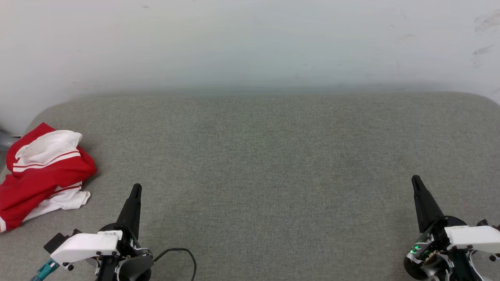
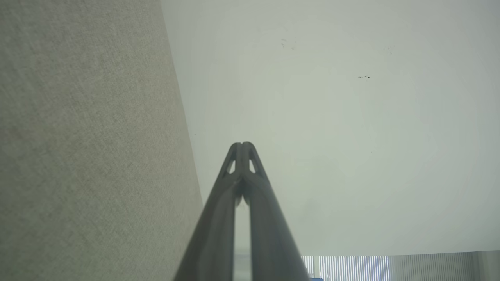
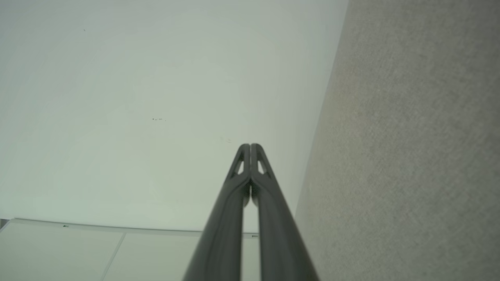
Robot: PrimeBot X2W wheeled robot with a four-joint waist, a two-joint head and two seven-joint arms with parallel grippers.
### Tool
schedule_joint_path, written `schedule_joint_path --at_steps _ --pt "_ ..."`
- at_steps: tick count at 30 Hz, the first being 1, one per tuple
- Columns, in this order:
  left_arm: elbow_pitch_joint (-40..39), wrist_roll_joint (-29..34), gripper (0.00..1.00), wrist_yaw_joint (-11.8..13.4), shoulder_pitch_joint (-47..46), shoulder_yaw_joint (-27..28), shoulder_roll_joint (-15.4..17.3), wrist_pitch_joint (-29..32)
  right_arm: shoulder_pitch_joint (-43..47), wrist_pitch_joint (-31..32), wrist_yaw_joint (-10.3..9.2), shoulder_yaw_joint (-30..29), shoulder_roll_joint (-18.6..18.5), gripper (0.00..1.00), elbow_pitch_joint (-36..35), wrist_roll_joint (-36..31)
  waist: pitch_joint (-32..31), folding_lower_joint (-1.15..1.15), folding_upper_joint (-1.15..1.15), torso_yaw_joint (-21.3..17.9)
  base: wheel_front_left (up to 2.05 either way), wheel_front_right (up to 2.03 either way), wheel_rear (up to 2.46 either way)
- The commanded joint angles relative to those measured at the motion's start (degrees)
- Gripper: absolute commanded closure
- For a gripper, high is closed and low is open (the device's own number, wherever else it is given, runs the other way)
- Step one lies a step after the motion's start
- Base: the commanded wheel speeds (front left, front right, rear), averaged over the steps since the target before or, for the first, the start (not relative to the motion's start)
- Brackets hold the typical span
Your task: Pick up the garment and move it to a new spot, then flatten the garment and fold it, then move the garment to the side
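I see garment [image 1: 43, 171] crumpled at far left edge of grey fabric surface [image 1: 258, 164], red with white striped sleeves up, no lettering readable. My left gripper [image 1: 136, 188] fingers pressed together, holding nothing, near garment but apart. My right gripper [image 1: 415, 179] likewise closed, empty, well apart from it.

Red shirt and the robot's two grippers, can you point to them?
Red shirt [image 1: 50, 176], head view, on its red middle fold.
Left gripper [image 1: 136, 189], head view, at its closed fingertips.
Right gripper [image 1: 415, 179], head view, at its closed fingertips.
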Motion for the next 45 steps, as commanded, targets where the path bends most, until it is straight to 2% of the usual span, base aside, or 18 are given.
schedule_joint_path --at_steps 1,9,10,18,26,34,45 --pt "-0.1 -0.1 1.0 -0.2 -0.4 0.1 0.0 0.0 -0.7 0.0 -0.02 0.0 0.2 1.0 0.0 -0.3 0.0 0.0 0.0 0.0 0.0 0.0 0.0" --pt "-0.1 -0.1 1.0 -0.2 -0.4 0.1 0.0 0.0 -0.7 0.0 -0.02 0.0 0.2 1.0 0.0 -0.3 0.0 0.0 0.0 0.0 0.0 0.0 0.0" --pt "0.0 0.0 0.0 0.0 0.0 0.0 0.0 -0.1 0.0 0.0 0.0 0.0 0.0 0.0 0.0 0.0 0.0 0.0 0.0 0.0 0.0 0.0 0.0" --pt "1.0 0.9 0.0 0.0 1.8 -0.4 -0.2 -1.4 2.0 -1.4 0.0 0.4 0.0 0.0 1.3 -1.2 0.0 0.0 0.0 0.0 0.0 0.0 0.0" --pt "-0.6 6.9 0.0 0.4 1.9 0.6 -0.1 -3.7 2.4 -3.6 0.0 0.1 0.0 0.0 -0.4 -6.6 0.1 0.0 0.0 0.0 0.0 0.0 0.0" --pt "-3.7 15.0 0.0 2.0 2.2 0.5 -0.1 -5.7 2.8 -5.7 0.0 -0.1 0.1 0.0 -3.0 -16.1 0.1 0.0 0.0 0.1 0.0 0.0 0.0" --pt "-7.5 28.3 0.0 6.0 2.9 -1.5 -0.1 -8.3 3.4 -8.2 0.0 1.4 0.1 0.0 -7.7 -30.8 0.2 0.0 0.0 0.1 0.0 0.0 0.0"
